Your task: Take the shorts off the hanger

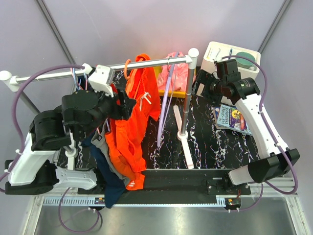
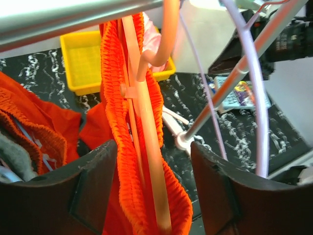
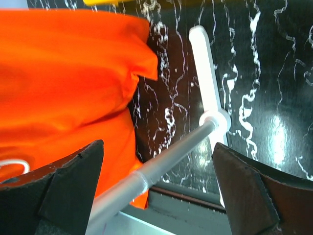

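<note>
The orange shorts (image 2: 112, 98) hang on the hanger (image 2: 168, 29) between the left gripper's (image 2: 152, 147) open, empty jaws. The right gripper (image 3: 157, 147) gapes empty; nothing removed.

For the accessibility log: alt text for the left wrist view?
Orange shorts hang on a peach hanger, framed by the left claw's open dark fingers, just under the metal rail. Behind sit a yellow bin and the black marbled table.

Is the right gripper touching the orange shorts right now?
Apart. The top external view shows the right gripper on one side of the rack's upright post, the orange shorts hanging on the other, a clear gap between.
</note>
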Robot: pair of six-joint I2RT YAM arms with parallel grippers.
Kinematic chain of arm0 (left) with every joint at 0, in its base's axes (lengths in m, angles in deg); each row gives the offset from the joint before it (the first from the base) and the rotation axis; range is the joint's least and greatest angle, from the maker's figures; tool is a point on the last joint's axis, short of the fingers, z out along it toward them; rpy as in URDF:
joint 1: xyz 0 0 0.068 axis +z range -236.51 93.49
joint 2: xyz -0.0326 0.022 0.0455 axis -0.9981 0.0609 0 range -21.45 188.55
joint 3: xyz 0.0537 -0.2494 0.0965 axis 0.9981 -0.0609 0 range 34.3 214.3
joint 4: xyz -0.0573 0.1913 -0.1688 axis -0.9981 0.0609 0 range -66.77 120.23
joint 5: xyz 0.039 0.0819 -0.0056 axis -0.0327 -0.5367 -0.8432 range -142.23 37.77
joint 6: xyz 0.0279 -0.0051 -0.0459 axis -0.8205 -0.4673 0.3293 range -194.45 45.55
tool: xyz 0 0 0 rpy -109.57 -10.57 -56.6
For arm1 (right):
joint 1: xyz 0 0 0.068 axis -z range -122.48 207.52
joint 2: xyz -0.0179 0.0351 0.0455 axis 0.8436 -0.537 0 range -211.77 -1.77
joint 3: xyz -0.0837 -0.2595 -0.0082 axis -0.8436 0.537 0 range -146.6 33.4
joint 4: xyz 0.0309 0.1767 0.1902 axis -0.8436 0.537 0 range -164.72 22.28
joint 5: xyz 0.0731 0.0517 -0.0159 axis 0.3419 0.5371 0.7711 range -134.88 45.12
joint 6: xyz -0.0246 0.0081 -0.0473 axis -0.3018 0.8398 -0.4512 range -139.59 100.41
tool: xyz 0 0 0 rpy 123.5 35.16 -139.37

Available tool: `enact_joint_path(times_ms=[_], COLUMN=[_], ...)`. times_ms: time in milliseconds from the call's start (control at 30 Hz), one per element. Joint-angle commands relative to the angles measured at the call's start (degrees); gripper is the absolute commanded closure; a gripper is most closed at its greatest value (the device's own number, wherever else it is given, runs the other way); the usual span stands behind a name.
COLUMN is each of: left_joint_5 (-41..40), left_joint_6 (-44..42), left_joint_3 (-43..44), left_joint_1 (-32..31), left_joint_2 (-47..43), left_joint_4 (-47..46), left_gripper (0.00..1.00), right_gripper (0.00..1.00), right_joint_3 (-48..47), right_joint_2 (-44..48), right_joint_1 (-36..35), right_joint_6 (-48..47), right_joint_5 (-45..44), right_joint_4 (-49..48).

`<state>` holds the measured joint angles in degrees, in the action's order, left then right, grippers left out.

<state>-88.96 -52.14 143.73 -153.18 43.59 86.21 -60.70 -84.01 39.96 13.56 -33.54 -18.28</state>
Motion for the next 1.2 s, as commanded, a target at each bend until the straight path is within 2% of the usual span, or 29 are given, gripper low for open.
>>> enact_joint_path(times_ms=[0, 133, 333, 467, 533, 667, 733, 767, 1167], left_joint_5=[-3.7, -4.3, -6.0, -6.1, -5.8, -4.8, -4.6, -4.8, -2.9], left_joint_6=[-3.4, -3.9, -3.4, -3.0, -2.6, -1.9, -1.6, -1.2, -0.1], left_joint_3=[4.6, 5.7, 5.8, 6.0, 6.3, 6.7, 6.7, 6.8, 13.3], left_joint_1=[0.1, 0.1, 0.1, 0.1, 0.1, 0.1, 0.1, 0.1, 0.1], left_joint_2=[2.1, 4.1, 6.2, 7.2, 7.5, 8.0, 7.8, 7.6, 5.8], left_joint_4=[0.6, 0.7, 0.8, 0.7, 0.8, 0.8, 0.9, 0.9, -0.7], left_gripper=[0.37, 0.47, 0.55, 0.66, 0.75, 0.82, 0.98, 1.00, 1.00], right_gripper=[0.00, 0.00, 0.00, 0.00, 0.00, 0.00, 0.00, 0.00, 0.00], right_joint_3=[2.7, 3.6, 2.1, 1.8, 2.0, 1.8, 1.5, 1.3, 1.6], right_joint_2=[3.5, 3.9, 3.0, 2.3, 2.2, 1.8, 1.6, 1.6, 1.0], right_joint_1=[-0.4, -0.4, -0.4, -0.4, -0.4, -0.4, -0.3, -0.4, -0.3], right_joint_6=[-1.3, -2.1, -4.3, -5.5, -5.9, -6.1, -6.1, -6.0, -6.3], right_joint_5=[3.3, 4.6, 4.2, 4.8, 4.8, 4.8, 4.8, 4.8, 4.9], right_joint_4=[-0.4, -0.2, 1.0, 1.1, 1.2, 1.1, 1.0, 0.9, 1.0])
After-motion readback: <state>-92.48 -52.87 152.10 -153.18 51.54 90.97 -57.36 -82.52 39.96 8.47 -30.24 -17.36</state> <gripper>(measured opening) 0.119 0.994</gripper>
